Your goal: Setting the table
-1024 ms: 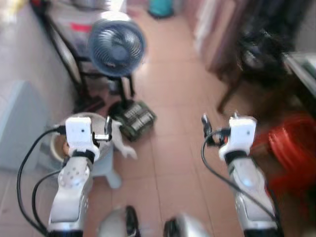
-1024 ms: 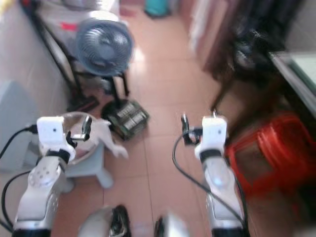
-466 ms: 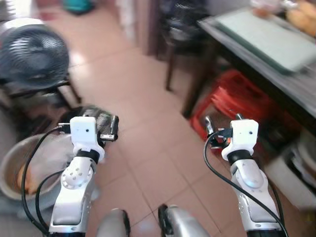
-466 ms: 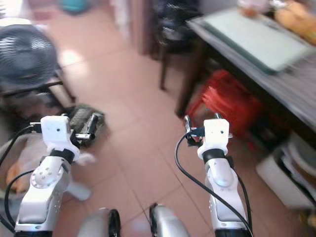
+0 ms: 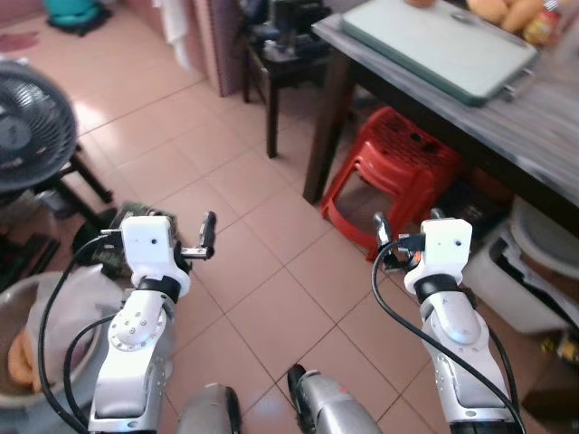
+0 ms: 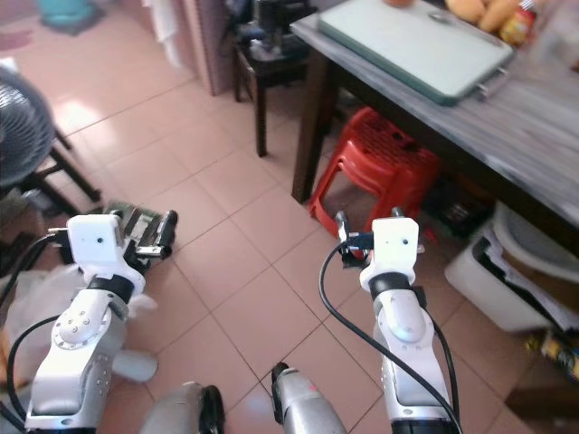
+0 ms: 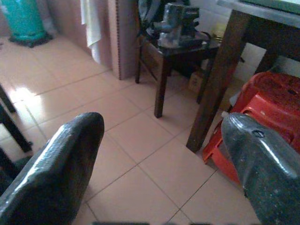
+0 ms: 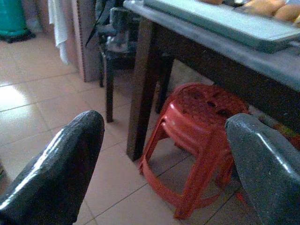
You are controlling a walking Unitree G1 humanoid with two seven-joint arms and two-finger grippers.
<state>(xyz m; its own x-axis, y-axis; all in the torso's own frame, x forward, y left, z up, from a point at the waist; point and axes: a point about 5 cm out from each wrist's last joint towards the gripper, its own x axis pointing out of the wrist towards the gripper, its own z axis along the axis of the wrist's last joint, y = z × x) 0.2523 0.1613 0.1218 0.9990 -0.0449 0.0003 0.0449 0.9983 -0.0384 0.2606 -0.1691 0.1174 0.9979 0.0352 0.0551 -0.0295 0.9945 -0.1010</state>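
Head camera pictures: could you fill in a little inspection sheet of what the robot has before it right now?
Surface: grey wooden table ahead on the right; tiled floor below.
Job's things: pale green tray on the table; yellowish food and a bottle at its far edge, too small to name.
Clutter: red stool under the table, fan, white bin.
Grippers: left tool and right tool raised over the floor, both open, holding nothing.
Cables: black cable loops along each arm.
Surroundings: dark side table beyond.
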